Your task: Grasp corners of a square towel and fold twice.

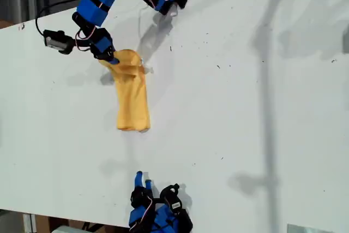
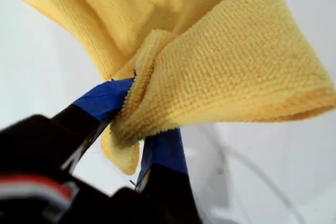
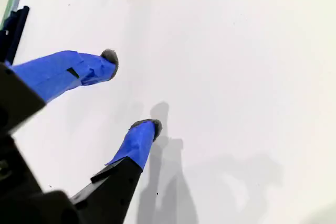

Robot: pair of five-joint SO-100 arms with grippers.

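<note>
Tabletop (image 1: 245, 107): one flat white sheet, matte, lightly speckled with dark specks, arm shadows across it.

Two arms, blue-and-black segments. One reaches in from the exterior view's top left, the other sits at the exterior view's bottom edge.

Towel (image 1: 131, 94): one yellow-orange microfibre cloth, looped nubby pile, folded into a long narrow strip. Lower end lies on the tabletop, upper end bunched and lifted at the exterior view's upper left of centre. In the first wrist view the towel (image 2: 210, 66) shows a doubled, rolled fold with a stitched edge (tag not visible).

My first claw (image 1: 109, 55) is clenched on the towel's upper end; first wrist view shows my first claw (image 2: 139, 129) with blue-taped fingers (image 2: 105, 98) pinching a gathered corner of cloth between them.

My second claw (image 1: 143, 179) is near the exterior view's bottom edge, well apart from the towel. My second claw (image 3: 132, 92) is released, blue-taped fingers (image 3: 68, 72) spread, grey tips, only bare tabletop between them.

One black cable (image 1: 46, 12) loops near the first arm.
</note>
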